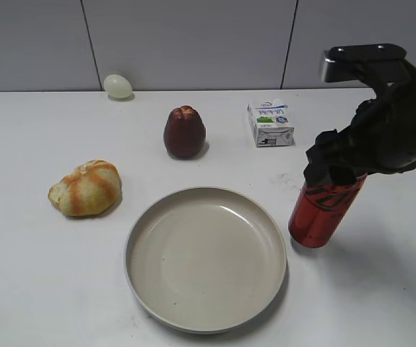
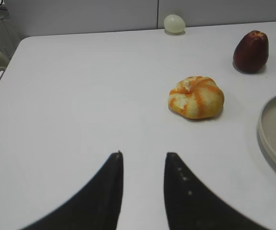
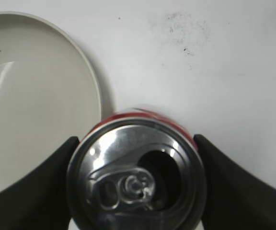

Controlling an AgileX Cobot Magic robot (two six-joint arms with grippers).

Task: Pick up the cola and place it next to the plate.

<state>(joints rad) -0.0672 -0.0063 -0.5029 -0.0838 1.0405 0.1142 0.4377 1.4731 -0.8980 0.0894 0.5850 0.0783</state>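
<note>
The right pincer [image 1: 332, 172] pinches the cola [image 1: 323, 210] by its upper part; the can stands tilted, its base seemingly touching the table [image 1: 42, 275]. The plate [image 1: 137, 230] lies just left of this pincer. The left pincer [image 2: 143, 165] hangs spread, holding nothing.

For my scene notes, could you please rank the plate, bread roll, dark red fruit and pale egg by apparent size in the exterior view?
1. plate, by far the widest
2. bread roll
3. dark red fruit, though it sits farther back, so this is unsure
4. pale egg, farthest away
</note>
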